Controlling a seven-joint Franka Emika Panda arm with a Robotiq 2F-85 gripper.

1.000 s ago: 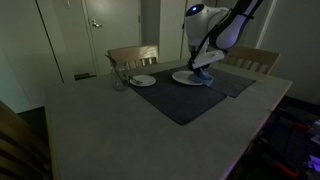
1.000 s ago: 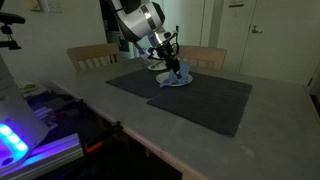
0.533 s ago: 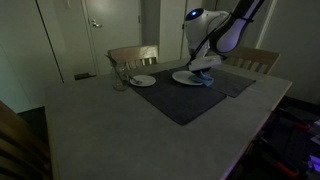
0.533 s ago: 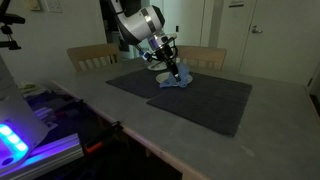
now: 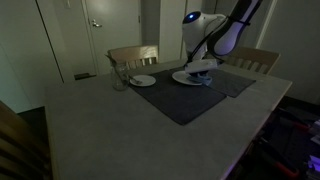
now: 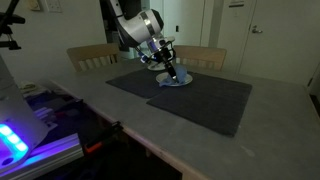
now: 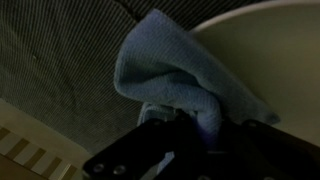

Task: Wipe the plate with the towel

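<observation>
A white plate (image 5: 185, 77) lies on a dark placemat (image 5: 180, 100) at the far side of the table; it also shows in an exterior view (image 6: 160, 78) and in the wrist view (image 7: 270, 60). A blue towel (image 7: 165, 70) is bunched up and hangs from my gripper (image 7: 195, 125), which is shut on it. The towel rests on the plate's edge and partly on the mat in both exterior views (image 5: 204, 78) (image 6: 174, 82). My gripper (image 6: 168, 70) sits just above the plate (image 5: 203, 66).
A second small plate (image 5: 142, 80) and a glass (image 5: 120, 78) stand at the mat's far corner. Wooden chairs (image 5: 133, 55) (image 5: 255, 60) stand behind the table. A second dark mat (image 6: 205, 100) lies beside the first one. Lit equipment (image 6: 20, 135) stands near one table edge.
My gripper has moved with the towel down towards the plate, and the towel bunch has shifted with it.
</observation>
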